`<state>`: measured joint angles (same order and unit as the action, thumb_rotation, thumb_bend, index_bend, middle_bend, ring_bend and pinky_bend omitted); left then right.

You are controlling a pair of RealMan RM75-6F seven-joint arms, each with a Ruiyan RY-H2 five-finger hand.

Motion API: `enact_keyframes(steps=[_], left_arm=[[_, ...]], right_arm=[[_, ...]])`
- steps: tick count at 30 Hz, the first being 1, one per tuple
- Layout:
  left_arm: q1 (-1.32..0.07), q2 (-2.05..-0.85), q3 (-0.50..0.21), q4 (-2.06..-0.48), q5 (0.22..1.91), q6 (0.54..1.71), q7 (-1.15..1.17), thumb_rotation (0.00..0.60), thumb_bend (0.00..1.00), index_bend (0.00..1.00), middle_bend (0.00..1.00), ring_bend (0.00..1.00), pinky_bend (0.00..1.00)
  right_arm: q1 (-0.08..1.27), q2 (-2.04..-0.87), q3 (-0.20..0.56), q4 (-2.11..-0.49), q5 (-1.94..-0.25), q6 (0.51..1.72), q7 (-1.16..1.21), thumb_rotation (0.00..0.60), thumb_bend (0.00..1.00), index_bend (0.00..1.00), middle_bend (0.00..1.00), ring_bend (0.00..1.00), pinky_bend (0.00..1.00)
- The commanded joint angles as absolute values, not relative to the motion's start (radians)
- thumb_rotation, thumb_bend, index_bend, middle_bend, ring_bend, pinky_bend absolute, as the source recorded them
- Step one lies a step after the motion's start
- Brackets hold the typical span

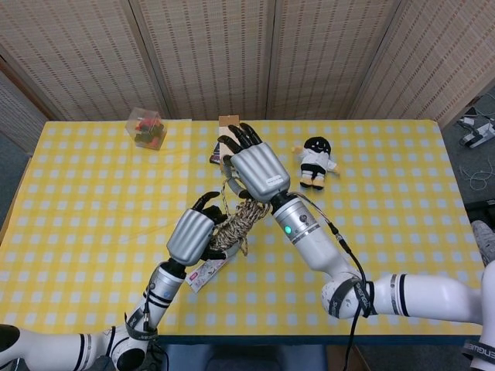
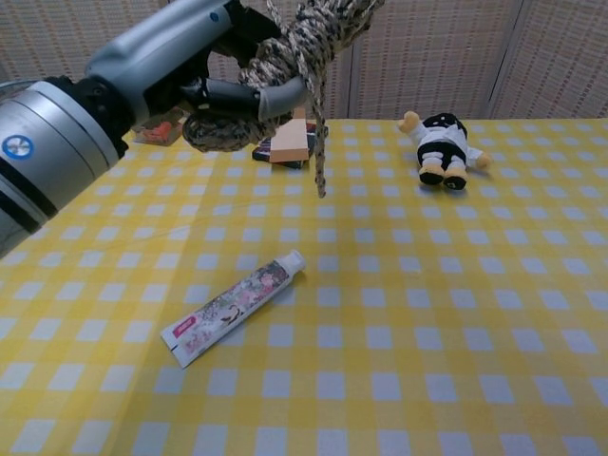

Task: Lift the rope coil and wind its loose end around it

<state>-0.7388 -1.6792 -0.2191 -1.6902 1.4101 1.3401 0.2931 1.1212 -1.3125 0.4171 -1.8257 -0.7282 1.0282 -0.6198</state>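
**A:** Above the table [image 1: 69, 201], mid-air, between my two hands: that's where the rope coil [image 1: 236, 220] sits. Lift part is done.

**B:** Who's holding it?

**A:** My left hand [image 1: 191, 236]. Fingers curled around the coil, firm grip as far as I can judge. In the chest view the same hand shows top left with the bundle up against the frame edge.

**B:** And the right?

**A:** My right hand [image 1: 257, 168] is just above and behind the coil, fingers mostly extended. A strand runs from the coil up under its palm, so I think it's pinching the loose end, but the contact is hidden. Can't tell for sure.

**B:** Wraps on?

**A:** Chest view shows strands crossing over the bundle, looks like at least one turn. A tail [image 2: 318, 152] hangs free below the coil, clear of the table. So winding is partway by my read; remaining slack has to go around and get tucked.

**B:** Clutter?

**A:** Toothpaste tube [image 2: 234, 306] under the coil, partly hidden by my left hand from above. Plush doll [image 1: 315, 161] far right, wooden block [image 2: 292, 139] on a dark card behind, small clear box [image 1: 146, 127] far left. None touching the rope.

**B:** Risk?

**A:** Tail slipping off while I bring it round.
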Motion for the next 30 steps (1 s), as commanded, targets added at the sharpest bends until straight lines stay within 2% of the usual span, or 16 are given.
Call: enact_keyframes(steps=[1, 11, 22, 30], left_arm=[[-0.722, -1.67, -0.215, -1.674, 1.455, 1.372, 0.242, 0.351, 0.36, 0.77, 0.73, 0.51, 0.16], [-0.688, -1.632, -0.239, -1.675, 1.497, 1.419, 0.141, 0.352, 0.36, 0.77, 0.73, 0.51, 0.16], [-0.669, -1.589, -0.295, -1.694, 1.445, 1.416, 0.119, 0.352, 0.36, 0.77, 0.73, 0.51, 0.16], [-0.669, -1.591, -0.335, -1.691, 1.391, 1.41, 0.137, 0.354, 0.36, 0.77, 0.73, 0.51, 0.16]], right_arm=[[1.115, -1.316, 0.402, -1.794, -0.716, 1.025, -0.595, 0.6, 0.39, 0.6, 0.17, 0.0, 0.0], [1.076, -1.333, 0.329, -1.705, -0.734, 0.994, -0.522, 0.6, 0.39, 0.61, 0.17, 0.0, 0.0], [1.023, -1.391, 0.214, -1.611, -0.796, 0.949, -0.48, 0.6, 0.39, 0.61, 0.17, 0.0, 0.0], [0.995, -1.422, 0.136, -1.599, -0.837, 0.928, -0.506, 0.6, 0.39, 0.61, 0.17, 0.0, 0.0]])
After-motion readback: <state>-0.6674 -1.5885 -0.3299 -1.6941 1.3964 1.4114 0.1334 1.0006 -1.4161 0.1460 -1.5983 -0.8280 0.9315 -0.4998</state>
